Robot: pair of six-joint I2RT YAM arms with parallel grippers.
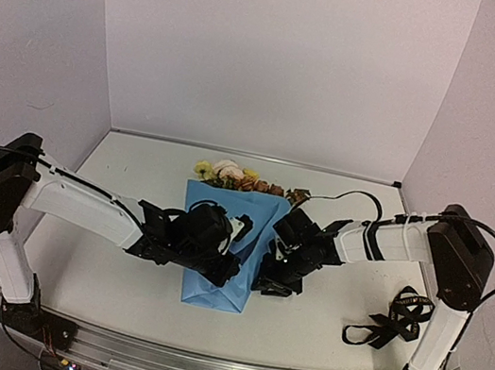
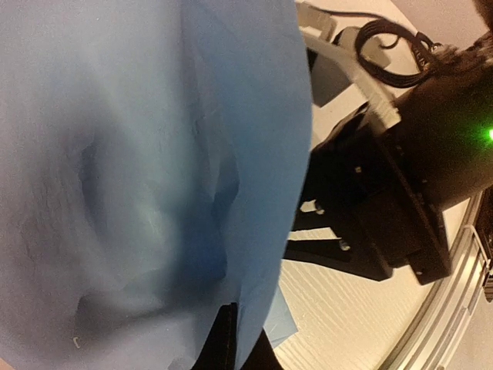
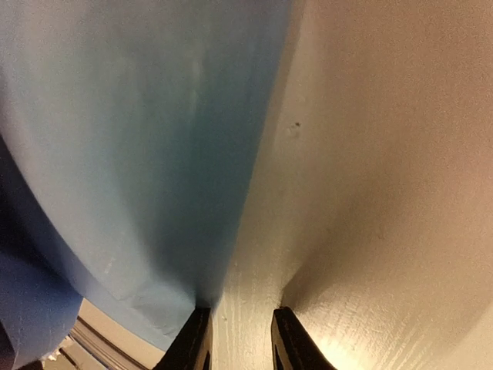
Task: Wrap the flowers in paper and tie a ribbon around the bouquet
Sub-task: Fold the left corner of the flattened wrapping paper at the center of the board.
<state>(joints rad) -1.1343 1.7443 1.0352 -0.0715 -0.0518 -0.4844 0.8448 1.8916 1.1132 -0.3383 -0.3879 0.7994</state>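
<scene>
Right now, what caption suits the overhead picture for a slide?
Left arm and right arm meet at the blue paper around the flowers; black ribbon lies loose on the right.

Pale walls [image 1: 280, 57] enclose a white table [image 1: 104, 289] with a near aluminium rail [image 1: 215, 369].

Soft, even light from above fills the overhead view. The white desk [image 1: 104, 289] is bright, with only faint, diffuse shadows. The ribbed aluminium rail [image 1: 215, 366] at its near edge bows slightly from lens distortion. In the left wrist view the light blue paper sheet [image 2: 139, 154] sits close and blurred, darkening in its folds, and a green indicator light [image 2: 487, 132] flares. The right wrist view is soft, its desk tinted warm orange and shaded beneath the paper's edge.
</scene>
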